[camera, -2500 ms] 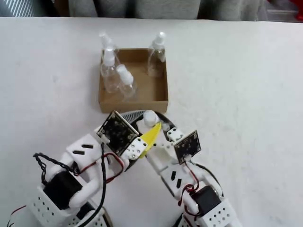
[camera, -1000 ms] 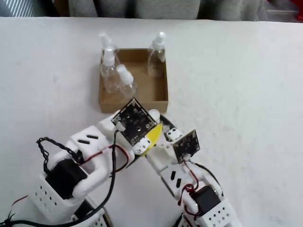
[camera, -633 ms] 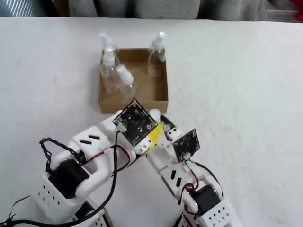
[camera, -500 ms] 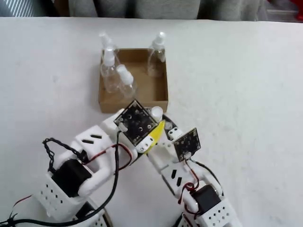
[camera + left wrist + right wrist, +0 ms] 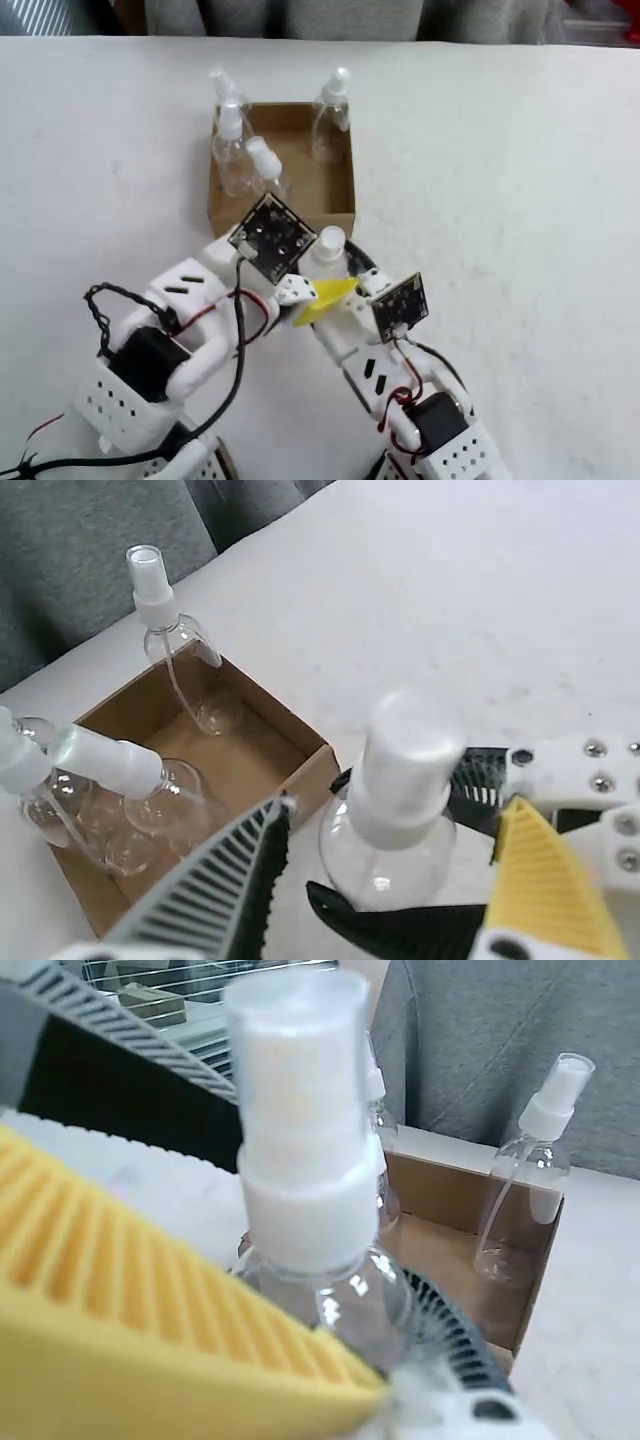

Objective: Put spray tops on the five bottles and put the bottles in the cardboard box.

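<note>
A clear bottle with a white spray top stands upright on the table just in front of the cardboard box. My right gripper is shut on its body, and its black fingers wrap the lower part. My left gripper is open around the spray top. Its grey ribbed finger and yellow finger stand on either side without touching. Several more capped bottles stand in the box.
The box is close beyond the held bottle, with a capped bottle at its far right corner and the others along its left side. Both arms crowd the near middle of the white table. Grey fabric lies behind the far edge.
The left gripper has opened off the spray top and drawn back to the left, its yellow finger swinging out toward the near side. The right gripper and bottle shifted slightly.
</note>
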